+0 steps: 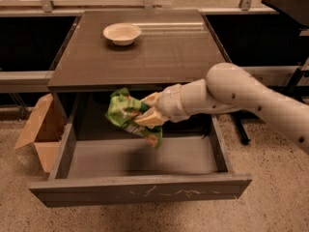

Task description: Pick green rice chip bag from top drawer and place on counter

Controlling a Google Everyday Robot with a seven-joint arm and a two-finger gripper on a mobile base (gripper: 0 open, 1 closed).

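Now the tool sits at the centre of the frame, fingers clamped on the green rice chip bag. The crumpled bag hangs in the air, clear of the grey bottom of the open top drawer below it. It's just under the front edge of the worktop. A white bowl stands on the worktop, upper left. A cardboard box sits at the left edge, beside the drawer.

Crumpled green rice chip bag held above open top drawer.
Clamped at its 3 o'clock by the gripper, under the counter edge.
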